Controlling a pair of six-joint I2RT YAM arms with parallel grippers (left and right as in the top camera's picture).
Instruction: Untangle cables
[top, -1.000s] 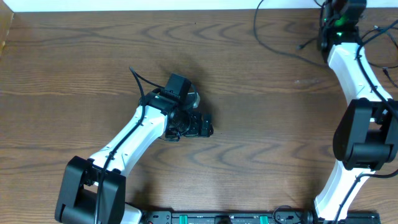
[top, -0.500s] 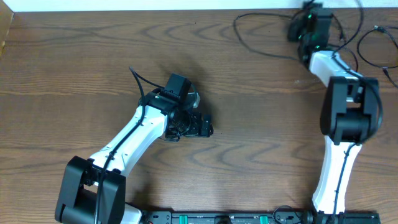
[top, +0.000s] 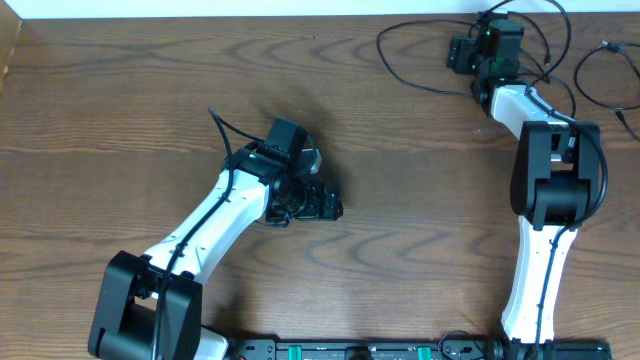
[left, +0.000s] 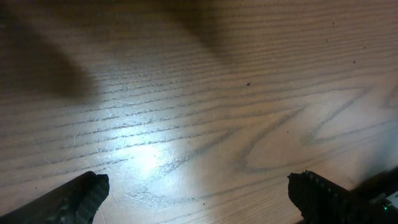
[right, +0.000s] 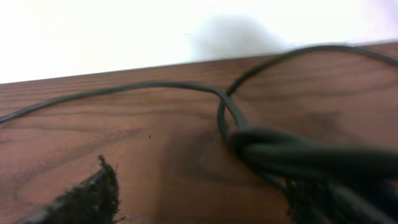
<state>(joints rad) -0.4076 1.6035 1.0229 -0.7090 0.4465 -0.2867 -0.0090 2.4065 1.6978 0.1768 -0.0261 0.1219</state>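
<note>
**Figure.** Far right side of the brown wood-grain table, overhead and wrist views. The thin black flexible cords lay along the table's far edge on the right side, looped across one another. They sat just beside the right gripper and well apart from the left gripper, which hung over bare wood near the table's middle. Both claws stood with their fingers spread wide and nothing between them. In the right wrist view a bunched run of cord lay against the right-hand finger, with one thin loop curving away over the wood.

*Hazards, as judged.* Closing on that bunch could have pinched several strands together, so that any pull tightened the crossing instead of freeing it. With the left gripper so distant, no cord end was pinned, and a tug would likely have dragged the whole tangle as one. The cords also lay close to the far edge, so a sweep in that direction could have sent a plug end over the side. Slack might further have caught on the white-and-black right arm, which reached directly over the loops.

*Count.* Two arms, the other being the white-and-black left arm; two grippers; one table. There were probably three black cords, though the strands crossed beneath the right arm and ran off the picture's edge, which left the separate lengths hard to tell apart
</note>
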